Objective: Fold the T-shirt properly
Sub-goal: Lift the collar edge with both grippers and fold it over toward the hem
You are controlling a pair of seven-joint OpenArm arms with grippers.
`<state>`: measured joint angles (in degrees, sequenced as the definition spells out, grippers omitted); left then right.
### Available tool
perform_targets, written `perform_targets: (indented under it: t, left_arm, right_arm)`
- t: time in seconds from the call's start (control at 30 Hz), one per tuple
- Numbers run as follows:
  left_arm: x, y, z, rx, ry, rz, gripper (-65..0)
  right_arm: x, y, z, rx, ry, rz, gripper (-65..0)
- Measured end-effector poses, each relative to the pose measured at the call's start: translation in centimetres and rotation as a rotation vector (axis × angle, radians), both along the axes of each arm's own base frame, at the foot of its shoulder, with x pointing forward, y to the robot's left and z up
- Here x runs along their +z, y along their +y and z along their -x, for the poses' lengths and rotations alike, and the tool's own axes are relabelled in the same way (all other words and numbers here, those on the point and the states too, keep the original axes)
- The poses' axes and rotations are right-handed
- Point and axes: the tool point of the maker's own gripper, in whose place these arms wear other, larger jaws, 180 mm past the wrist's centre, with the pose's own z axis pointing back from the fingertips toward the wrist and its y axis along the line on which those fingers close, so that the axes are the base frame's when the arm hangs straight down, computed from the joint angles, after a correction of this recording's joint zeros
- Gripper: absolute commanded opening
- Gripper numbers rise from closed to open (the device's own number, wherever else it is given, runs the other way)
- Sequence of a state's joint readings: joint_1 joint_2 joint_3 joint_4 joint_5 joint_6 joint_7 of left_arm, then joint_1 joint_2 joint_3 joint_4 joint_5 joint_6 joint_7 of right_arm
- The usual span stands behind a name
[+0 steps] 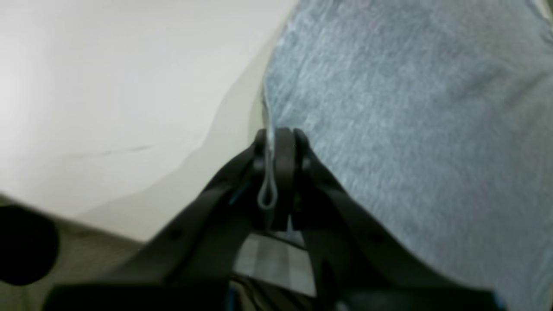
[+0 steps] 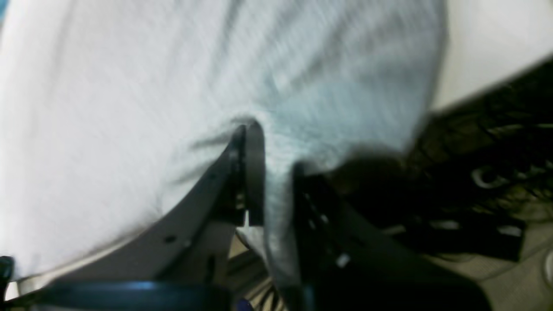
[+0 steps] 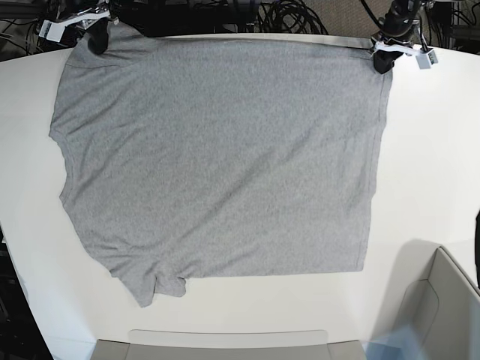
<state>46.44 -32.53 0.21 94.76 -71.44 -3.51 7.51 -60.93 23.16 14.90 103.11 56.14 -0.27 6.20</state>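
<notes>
The T-shirt (image 3: 217, 157) lies spread nearly flat across the white bench (image 3: 427, 150), plain grey side up, with no lettering showing. One straight edge runs along the far side of the bench, the hem runs down the side of the left arm, and a short sleeve bunches into small creases at the near corner on the right arm's side.

It looks like light, soft knit cloth. It will likely sag between two held points, drag over the bench and wrinkle rather than slide stiffly. Corners and stitched edges are the sensible places to hold, since the doubled seam gives the pads something firm to bite.

The left end effector (image 1: 276, 147) is pressed together on the shirt's edge; a thin loop of seam or thread pokes out between its closed pads in the left wrist view. The right end effector (image 2: 265, 172) has a fold of grey cloth pinched between its fingers, though that view is blurred. In the base view both sit at the far corners of the shirt, well apart, one at each end of the far edge.

To my eye the next fold calls for carrying that far edge over the body while keeping it taut.

Around the shirt, a pale bin (image 3: 442, 315) stands at the near corner and a shallow tray (image 3: 225, 341) at the near edge. Dark cables (image 3: 285, 15) lie beyond the far edge. Nothing rests on the cloth, but the bunched sleeve may fold in unevenly.
</notes>
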Motion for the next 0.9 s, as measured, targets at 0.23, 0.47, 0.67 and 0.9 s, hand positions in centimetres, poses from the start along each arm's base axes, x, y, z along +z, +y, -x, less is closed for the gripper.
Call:
perform_targets:
  t: [0.23,0.47,0.67,0.9]
  left_arm:
    - [2.3,-1.5,-2.4,-0.035,-0.082,0.019,-65.0]
    - [2.9,-2.0,-4.9,-0.049,-0.104,0.030,-65.0]
    - [3.2,-1.8,-8.3,-0.035,-0.091,0.027,-65.0]
    - [5.3,-0.2,-10.3,0.001,-0.137,0.003,-65.0]
  right_arm:
    - [1.1,0.1,-2.3,0.034,-0.058,0.009,-65.0]
    - [1.8,-0.7,-4.6,0.049,-0.103,0.039,-65.0]
    - [1.9,-1.9,-7.3,0.105,-0.058,0.067,-65.0]
    - [2.9,-2.6,-11.1,0.169,-0.073,0.173,-65.0]
